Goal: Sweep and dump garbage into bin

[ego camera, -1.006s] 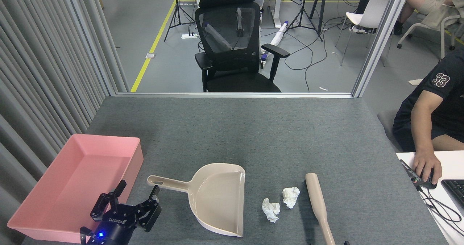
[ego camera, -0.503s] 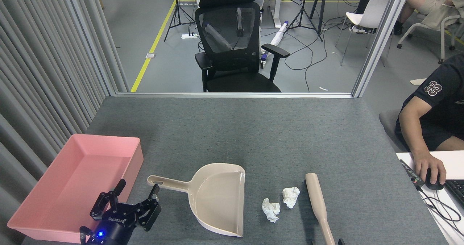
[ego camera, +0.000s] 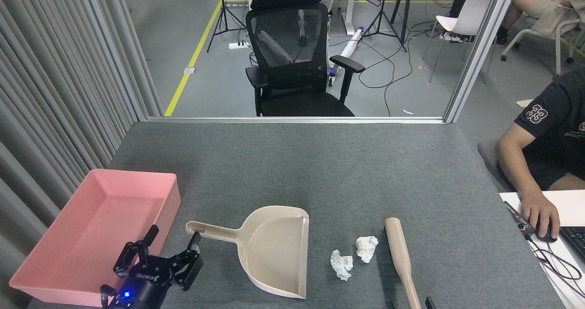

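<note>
Tissue wads are the whole job here, so handling first, going left to right with the dustpan as my landmark.

Far left of the dustpan sits the pink bin, a shallow plastic tray with low walls and nothing in it that I can see. It looks light enough to skate if bumped, so I'd dump gently.

Left end effector hangs between the bin and the dustpan handle, fingers spread, holding nothing, just short of the handle tip.

Beige dustpan lies flat, mouth facing right toward the garbage. Rigid plastic, probably light and a bit slick, so the handle is the obvious place to grip it, near the middle rather than the tip so it doesn't twist.

Just right of the dustpan mouth are the two crumpled tissue wads, close together and apart from the pan lip. My guess: soft, nearly weightless, likely to roll or snag on the fabric rather than slide.

Right of those lies a beige brush handle, stiff, running off the bottom edge. Only a dark sliver of the right end effector shows beside it, so can't tell its state.

Worktop is grey felt-like cloth, grippy. Beyond it are an office chair, curtains on the left, and a person seated far right using a mouse.
</note>
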Robot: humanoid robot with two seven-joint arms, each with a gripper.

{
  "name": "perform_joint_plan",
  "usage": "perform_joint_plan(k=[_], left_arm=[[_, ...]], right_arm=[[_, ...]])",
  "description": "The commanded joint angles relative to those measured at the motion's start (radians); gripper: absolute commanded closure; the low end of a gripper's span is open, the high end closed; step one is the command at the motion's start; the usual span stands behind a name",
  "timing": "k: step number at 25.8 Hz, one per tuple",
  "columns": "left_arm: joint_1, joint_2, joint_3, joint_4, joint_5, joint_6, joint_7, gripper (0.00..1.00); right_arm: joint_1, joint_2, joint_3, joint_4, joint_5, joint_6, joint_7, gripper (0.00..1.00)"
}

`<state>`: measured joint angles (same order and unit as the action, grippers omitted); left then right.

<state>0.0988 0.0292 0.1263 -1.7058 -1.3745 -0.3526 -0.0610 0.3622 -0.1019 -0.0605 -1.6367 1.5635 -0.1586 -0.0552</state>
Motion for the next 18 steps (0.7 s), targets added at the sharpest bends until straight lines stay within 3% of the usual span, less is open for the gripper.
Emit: perform_joint_plan(k=[1,18], left_arm=[[-0.001,0.0,-0.001,0.0,0.0,0.0,0.0,0.01],[-0.005,0.002,0.001,0.0,0.002,0.0,-0.002,0.01]], right_arm=[[0.001,-0.001,0.001,0.0,0.001,-0.003,0.0,0.28],[0.003,-0.001,0.001,0.0,0.004,-0.003,0.0,0.3]])
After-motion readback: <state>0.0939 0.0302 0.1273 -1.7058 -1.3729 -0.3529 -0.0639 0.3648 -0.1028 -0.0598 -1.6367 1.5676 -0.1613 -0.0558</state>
